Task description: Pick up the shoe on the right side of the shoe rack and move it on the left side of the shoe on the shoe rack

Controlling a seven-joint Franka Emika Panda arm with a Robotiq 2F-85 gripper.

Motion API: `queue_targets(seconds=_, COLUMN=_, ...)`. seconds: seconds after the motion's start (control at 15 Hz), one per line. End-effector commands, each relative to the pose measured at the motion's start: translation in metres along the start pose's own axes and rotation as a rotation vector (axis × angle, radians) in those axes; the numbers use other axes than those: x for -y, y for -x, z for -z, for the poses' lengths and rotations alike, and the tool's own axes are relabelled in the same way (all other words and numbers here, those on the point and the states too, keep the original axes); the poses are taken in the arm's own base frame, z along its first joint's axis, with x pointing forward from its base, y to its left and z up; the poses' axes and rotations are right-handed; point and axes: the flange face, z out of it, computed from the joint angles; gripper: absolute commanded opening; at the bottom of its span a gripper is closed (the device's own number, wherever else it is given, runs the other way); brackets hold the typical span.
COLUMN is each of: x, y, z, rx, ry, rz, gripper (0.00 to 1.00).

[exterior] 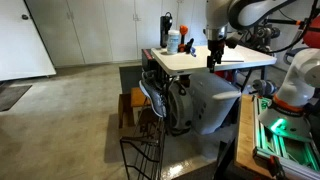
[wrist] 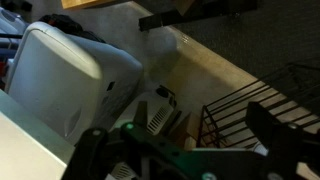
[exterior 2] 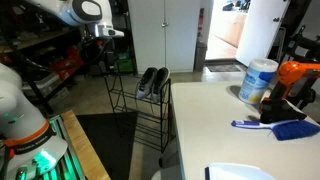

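Two dark shoes with white soles [exterior 2: 152, 82] lie side by side on the top tier of the black wire shoe rack [exterior 2: 138, 115]. They also show in an exterior view as shoes [exterior: 156, 96] on the rack [exterior: 148, 150]. My gripper [exterior: 214, 57] hangs well above and away from them, open, with nothing between its fingers. It stands beside the rack, clear of it, as the gripper [exterior 2: 104, 56]. In the wrist view the gripper [wrist: 185, 150] looks down past wide-apart fingers [wrist: 285, 140] at the rack's wires [wrist: 250, 112] and a white slotted plastic housing.
A small brown wooden stool [exterior: 127, 106] stands by the rack. A large white bin [exterior: 212, 105] sits under the white table [exterior: 205, 62]. The table carries a canister [exterior 2: 258, 80], an orange object [exterior 2: 300, 74] and a blue brush [exterior 2: 272, 125]. Cabinets line the back wall.
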Motion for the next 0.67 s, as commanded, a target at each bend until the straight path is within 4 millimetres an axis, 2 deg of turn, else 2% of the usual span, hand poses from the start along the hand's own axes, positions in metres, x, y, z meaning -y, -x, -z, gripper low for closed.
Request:
queue_targets(seconds=0.0, x=0.0, y=0.0, z=0.0, rx=0.001, ry=0.0, rz=0.0, gripper=1.0)
queue_targets(seconds=0.13, x=-0.006, y=-0.02, z=0.005, rx=-0.004, ry=-0.01, rz=-0.016, gripper=1.0)
queue_targets(seconds=0.27, x=-0.008, y=-0.049, z=0.008, rx=-0.032, ry=-0.029, rz=-0.026, gripper=1.0)
queue_targets(seconds=0.4, x=-0.002, y=-0.082, z=0.018, rx=-0.203, ry=-0.04, rz=0.012, gripper=1.0)
queue_targets(seconds=0.6, x=0.005, y=-0.134, z=0.016, rx=-0.344, ry=-0.073, rz=0.025, gripper=1.0)
